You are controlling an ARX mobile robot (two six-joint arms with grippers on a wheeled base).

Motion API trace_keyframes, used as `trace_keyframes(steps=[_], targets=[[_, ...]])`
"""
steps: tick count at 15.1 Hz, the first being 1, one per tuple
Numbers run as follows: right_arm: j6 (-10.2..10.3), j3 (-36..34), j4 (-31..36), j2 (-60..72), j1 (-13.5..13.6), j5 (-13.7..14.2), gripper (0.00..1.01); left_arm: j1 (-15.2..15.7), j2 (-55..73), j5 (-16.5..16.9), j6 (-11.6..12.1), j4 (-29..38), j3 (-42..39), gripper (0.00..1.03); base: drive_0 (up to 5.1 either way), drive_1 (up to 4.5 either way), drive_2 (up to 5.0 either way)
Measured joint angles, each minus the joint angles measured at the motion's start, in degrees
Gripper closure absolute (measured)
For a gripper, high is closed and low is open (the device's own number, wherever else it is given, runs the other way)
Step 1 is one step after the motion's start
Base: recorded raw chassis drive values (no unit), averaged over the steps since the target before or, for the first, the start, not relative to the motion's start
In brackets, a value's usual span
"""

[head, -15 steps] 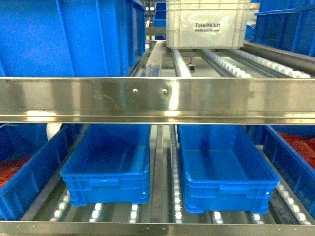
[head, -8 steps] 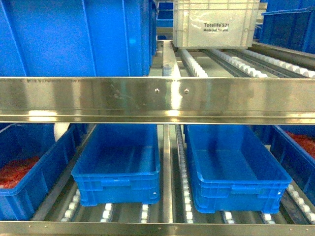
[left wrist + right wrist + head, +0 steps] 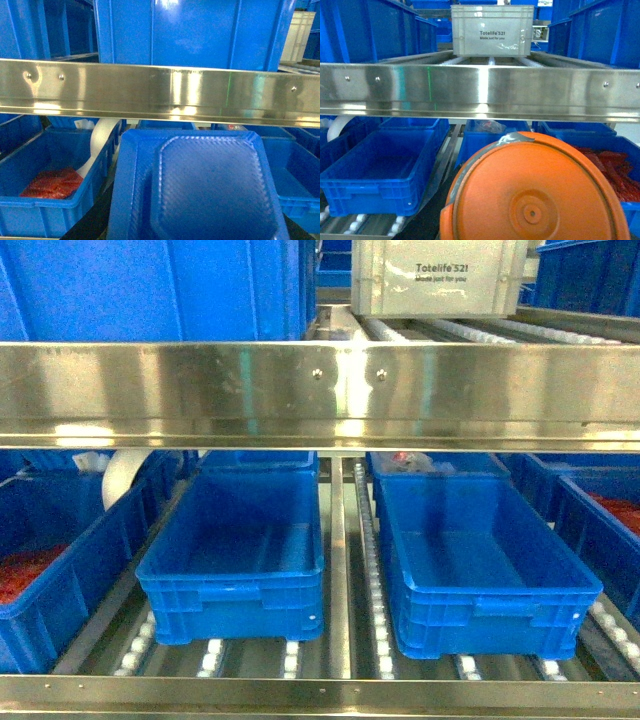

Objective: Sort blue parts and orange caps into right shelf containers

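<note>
A square blue part with a raised textured middle fills the lower left wrist view, carried in front of the shelf; my left gripper's fingers are hidden behind it. A round orange cap fills the lower right wrist view in the same way and hides my right gripper's fingers. Two empty blue containers sit side by side on the lower roller shelf. One such empty container lies left of the cap. Neither gripper shows in the head view.
A steel shelf rail crosses above the lower bins. Outer bins hold red pieces. A grey crate stands on the upper rollers beside large blue bins. A white roll leans inside the left bin.
The head view has shifted: the steel rail now sits higher in the picture and more of the lower shelf and its back bins shows. The containers themselves have not moved.
</note>
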Motion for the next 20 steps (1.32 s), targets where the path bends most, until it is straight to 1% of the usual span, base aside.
trace_keyframes(steps=[20], targets=[[0.0,0.0,-0.2,0.0,0.0,-0.1,0.58,0.0,0.0,0.0,0.0,-0.2,0.0,0.62,0.0,0.0,0.0]])
